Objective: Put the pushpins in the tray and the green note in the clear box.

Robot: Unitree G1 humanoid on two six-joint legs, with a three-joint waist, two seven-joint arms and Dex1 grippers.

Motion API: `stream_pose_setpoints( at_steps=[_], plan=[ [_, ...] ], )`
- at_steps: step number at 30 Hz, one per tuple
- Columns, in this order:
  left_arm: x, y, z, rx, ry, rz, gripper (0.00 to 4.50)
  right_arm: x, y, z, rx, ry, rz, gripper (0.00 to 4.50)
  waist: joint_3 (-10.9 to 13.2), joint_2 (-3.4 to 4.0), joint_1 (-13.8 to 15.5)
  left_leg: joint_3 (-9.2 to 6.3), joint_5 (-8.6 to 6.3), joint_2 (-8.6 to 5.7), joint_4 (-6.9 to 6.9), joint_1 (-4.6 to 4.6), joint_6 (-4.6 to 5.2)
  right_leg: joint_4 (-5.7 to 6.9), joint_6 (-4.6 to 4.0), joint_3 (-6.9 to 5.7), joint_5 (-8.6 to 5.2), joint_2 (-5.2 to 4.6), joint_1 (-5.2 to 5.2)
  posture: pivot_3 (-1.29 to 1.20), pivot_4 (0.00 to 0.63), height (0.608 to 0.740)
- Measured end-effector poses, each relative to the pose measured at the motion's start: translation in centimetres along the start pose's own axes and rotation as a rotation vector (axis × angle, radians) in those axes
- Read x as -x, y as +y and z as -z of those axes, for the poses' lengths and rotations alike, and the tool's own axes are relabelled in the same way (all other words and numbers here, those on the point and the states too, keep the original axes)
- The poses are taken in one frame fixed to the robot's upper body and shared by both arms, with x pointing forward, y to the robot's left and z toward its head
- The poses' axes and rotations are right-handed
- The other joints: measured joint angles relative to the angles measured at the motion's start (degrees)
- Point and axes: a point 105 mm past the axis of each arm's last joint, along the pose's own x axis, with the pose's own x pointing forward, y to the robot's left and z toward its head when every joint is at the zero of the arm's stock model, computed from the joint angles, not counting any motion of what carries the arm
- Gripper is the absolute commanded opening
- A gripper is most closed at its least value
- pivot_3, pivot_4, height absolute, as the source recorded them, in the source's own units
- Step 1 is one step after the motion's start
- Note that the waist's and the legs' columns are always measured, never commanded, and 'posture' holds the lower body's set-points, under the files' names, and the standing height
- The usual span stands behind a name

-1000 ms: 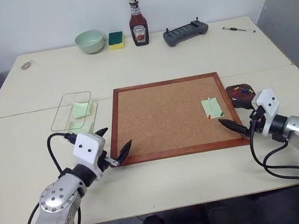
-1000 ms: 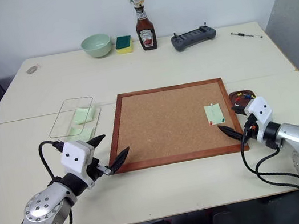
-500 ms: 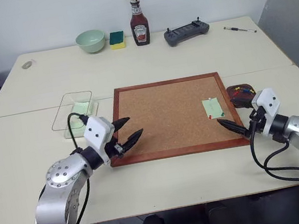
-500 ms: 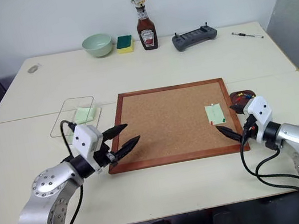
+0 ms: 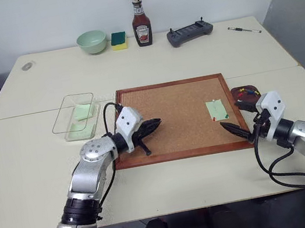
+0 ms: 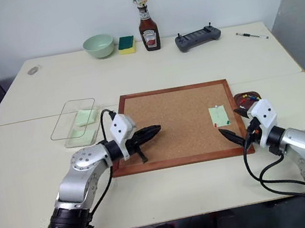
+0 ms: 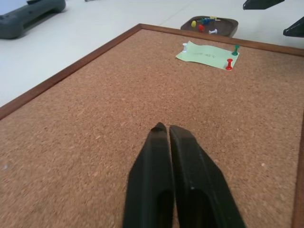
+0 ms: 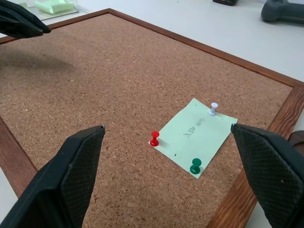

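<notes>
Lying pinned by three pushpins point(image 8: 155, 138) near the corkboard's point(image 5: 171, 116) right edge, the green note point(image 8: 195, 136) sits just ahead of the wide-open, empty right tool point(image 8: 175, 175), well apart from the shut, empty left tool point(image 5: 153, 125).

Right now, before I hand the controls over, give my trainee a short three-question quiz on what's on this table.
1. True or false: the left gripper is shut and empty over the corkboard.
2. How many pushpins hold the green note to the corkboard, and what colours?
3. Where does the tray sit? A) inside the clear box B) beside the corkboard's right edge, near the right gripper C) by the ketchup bottle

Key:
1. True.
2. Three: white, red and green.
3. B.
</notes>
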Motion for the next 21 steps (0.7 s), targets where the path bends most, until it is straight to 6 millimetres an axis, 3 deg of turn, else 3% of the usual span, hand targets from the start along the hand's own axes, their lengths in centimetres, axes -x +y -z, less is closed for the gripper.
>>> stream_pose_setpoints(
  at_steps=[12, 21],
  plan=[
    [-3.0, -0.4, 1.1, 0.035, 0.004, 0.061, 0.06, -1.2, 0.6, -0.6, -0.019, 0.013, -0.020, 4.50, 0.0, 0.00, 0.0, -0.02, 0.00, 0.00, 0.01, 0.00, 0.00, 0.01, 0.00, -0.01, 0.00, 0.00, -0.01, 0.00, 0.150, 0.740],
    [-3.8, -1.0, 2.6, 0.068, 0.028, 0.079, 0.06, -3.3, -0.9, -0.6, -0.039, 0.051, 0.012, 4.50, 0.0, 0.00, -0.1, -0.02, 0.00, -0.02, 0.03, 0.00, 0.00, 0.02, 0.00, -0.02, 0.00, 0.00, -0.01, 0.00, 0.150, 0.740]
  ],
)
